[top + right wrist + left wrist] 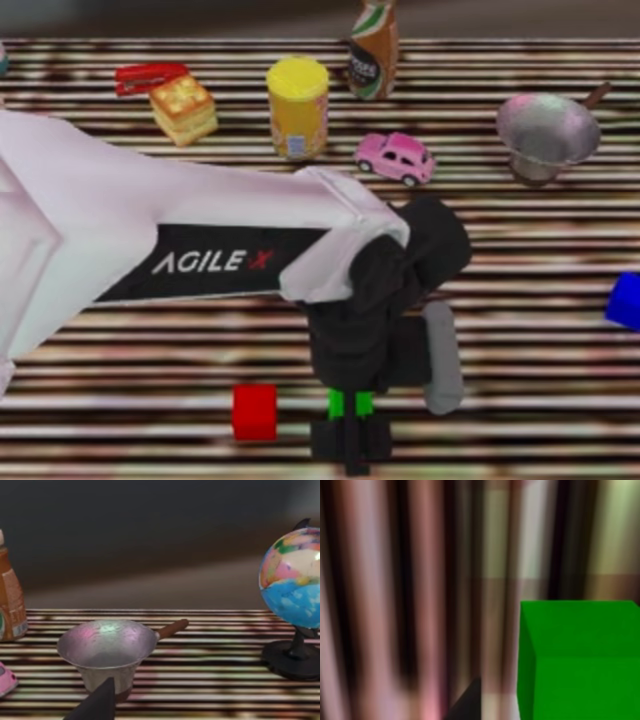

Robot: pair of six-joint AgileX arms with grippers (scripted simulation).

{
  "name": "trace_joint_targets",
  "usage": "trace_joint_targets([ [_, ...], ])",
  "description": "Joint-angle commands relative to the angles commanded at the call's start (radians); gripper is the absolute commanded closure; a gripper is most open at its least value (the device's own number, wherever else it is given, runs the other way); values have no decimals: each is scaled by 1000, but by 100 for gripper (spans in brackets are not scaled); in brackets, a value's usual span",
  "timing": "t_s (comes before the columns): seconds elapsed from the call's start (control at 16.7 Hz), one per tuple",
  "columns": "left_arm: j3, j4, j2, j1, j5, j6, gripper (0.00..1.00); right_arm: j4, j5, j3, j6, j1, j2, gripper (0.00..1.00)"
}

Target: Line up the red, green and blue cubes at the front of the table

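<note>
The green cube (337, 403) (580, 660) rests near the table's (520, 400) front edge, right of the red cube (254, 411). My left gripper (352, 440) hangs over the green cube, covering most of it. In the left wrist view one dark fingertip (467, 707) stands beside the cube with a strip of table between them, so the jaws are open. The blue cube (625, 300) lies at the right edge, partly cut off. My right gripper (142, 714) is out of the top view. It is parked facing the back of the table, open and holding nothing.
Along the back stand a red stapler (150, 76), a cake square (184, 108), a yellow can (298, 106), a brown bottle (373, 48), a pink toy car (396, 158) and a metal pan (548, 130) (107, 650). A globe (292, 580) stands beyond the pan.
</note>
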Motion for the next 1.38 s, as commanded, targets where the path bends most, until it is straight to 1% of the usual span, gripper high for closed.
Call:
trace_joint_targets([
  [0.06, 0, 0, 0, 0, 0, 0, 0, 0, 0, 0, 0, 0, 0, 0],
  [0.6, 3, -4, -2, 2, 0, 0, 0, 0, 0, 0, 0, 0, 0, 0],
  [0.72, 29, -41, -12, 5, 0, 0, 0, 0, 0, 0, 0, 0, 0, 0],
  [1.08, 152, -241, -84, 20, 0, 1, 0, 0, 0, 0, 0, 0, 0, 0],
  [1.38, 161, -253, -89, 18, 0, 0, 0, 0, 0, 0, 0, 0, 0, 0],
])
